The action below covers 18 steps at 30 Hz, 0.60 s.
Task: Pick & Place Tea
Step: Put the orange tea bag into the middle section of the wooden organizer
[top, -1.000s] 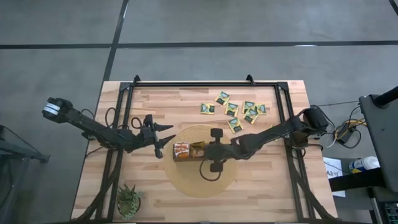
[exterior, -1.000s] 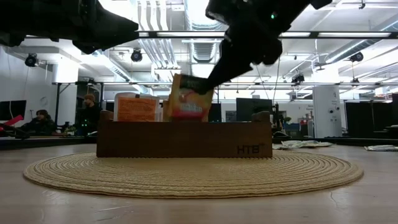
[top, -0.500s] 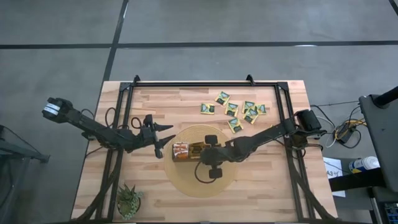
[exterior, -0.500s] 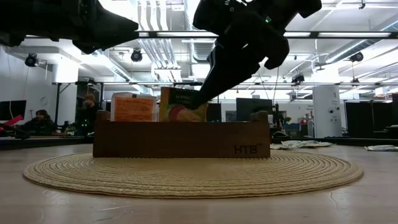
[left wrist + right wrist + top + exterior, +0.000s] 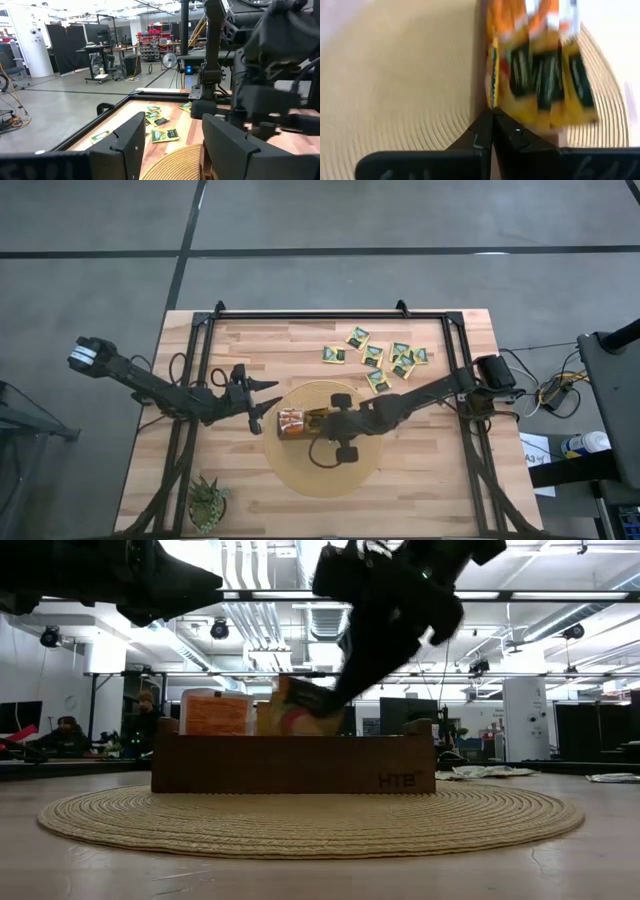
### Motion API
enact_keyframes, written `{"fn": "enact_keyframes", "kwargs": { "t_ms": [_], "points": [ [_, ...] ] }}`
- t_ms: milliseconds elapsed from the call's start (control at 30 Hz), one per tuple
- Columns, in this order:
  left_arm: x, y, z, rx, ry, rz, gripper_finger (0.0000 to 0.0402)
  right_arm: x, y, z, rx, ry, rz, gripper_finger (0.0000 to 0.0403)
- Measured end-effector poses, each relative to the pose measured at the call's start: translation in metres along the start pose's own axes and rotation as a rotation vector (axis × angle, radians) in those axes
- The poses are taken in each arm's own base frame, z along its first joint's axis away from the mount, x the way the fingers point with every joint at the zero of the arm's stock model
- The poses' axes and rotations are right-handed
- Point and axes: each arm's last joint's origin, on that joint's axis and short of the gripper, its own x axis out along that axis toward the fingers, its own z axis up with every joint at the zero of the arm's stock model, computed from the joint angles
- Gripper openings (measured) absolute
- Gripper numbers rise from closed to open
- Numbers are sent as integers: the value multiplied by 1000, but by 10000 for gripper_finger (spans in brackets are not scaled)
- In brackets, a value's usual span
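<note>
Pinching a tea sachet [image 5: 300,708] by its edge, the right end effector [image 5: 318,423] is kept fully shut so the sachet can be slotted upright into the wooden box [image 5: 294,763] on the woven mat [image 5: 290,475]. The left end effector [image 5: 262,405] is held partly open and empty beside the box. Loose sachets [image 5: 385,358] are left spread on the table [image 5: 260,340].

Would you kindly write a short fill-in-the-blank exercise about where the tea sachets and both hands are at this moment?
1. The right hand is shut on a tea sachet over the long dark-brown wooden ____.
2. That box rests on a round woven ____.
3. The left hand hangs with its fingers ____.
4. Loose green-and-yellow square sachets lie on the wooden ____.

Missing words: box; mat; open; table
</note>
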Motion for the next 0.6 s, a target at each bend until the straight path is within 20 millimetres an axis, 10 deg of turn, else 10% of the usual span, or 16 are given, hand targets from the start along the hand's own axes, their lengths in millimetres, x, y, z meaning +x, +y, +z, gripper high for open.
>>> {"fn": "enact_keyframes", "kwargs": {
  "t_ms": [600],
  "points": [
    [0,0,0,-3,-1,0,190,5,-14,3,119,-29,46,9]
  ]
}}
